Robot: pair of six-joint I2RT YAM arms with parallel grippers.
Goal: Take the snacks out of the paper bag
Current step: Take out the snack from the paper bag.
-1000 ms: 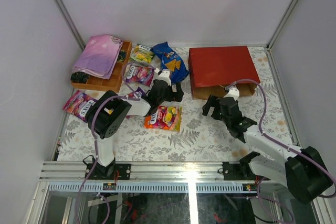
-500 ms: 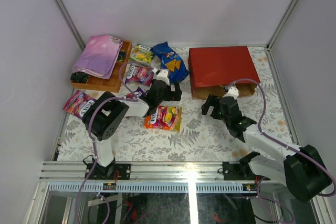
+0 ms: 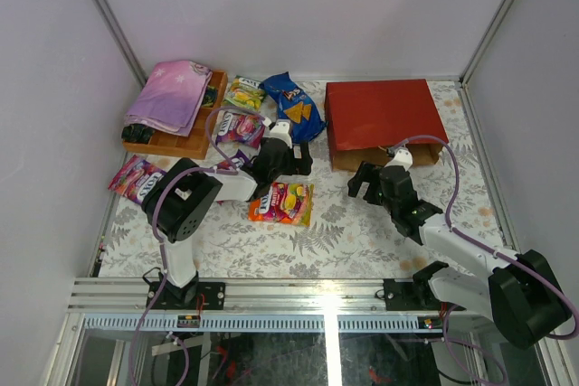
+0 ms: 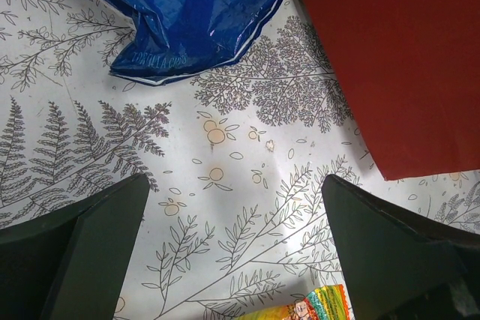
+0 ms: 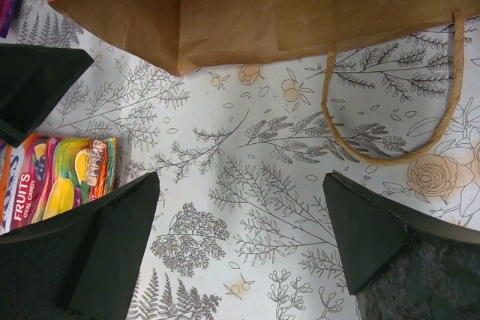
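Note:
The red paper bag (image 3: 380, 113) lies flat at the back right, its brown mouth (image 3: 362, 159) facing the arms. Snacks lie outside it: a dark-blue chip bag (image 3: 294, 106), a green-yellow packet (image 3: 244, 92), a purple packet (image 3: 240, 127), an orange packet (image 3: 282, 202) and another purple packet (image 3: 136, 178). My left gripper (image 3: 303, 158) is open and empty between the chip bag (image 4: 195, 13) and the red bag (image 4: 405, 58). My right gripper (image 3: 366, 183) is open and empty over the cloth-covered table in front of the brown mouth (image 5: 300, 5) and its twisted handle (image 5: 390, 151).
A wooden tray (image 3: 194, 142) at the back left holds a folded pink-purple cloth (image 3: 170, 95). The orange packet (image 5: 56, 181) lies left of my right gripper. White walls close in the table on three sides.
My left gripper has shifted slightly to the left. My right gripper has edged a little left. No object has moved.

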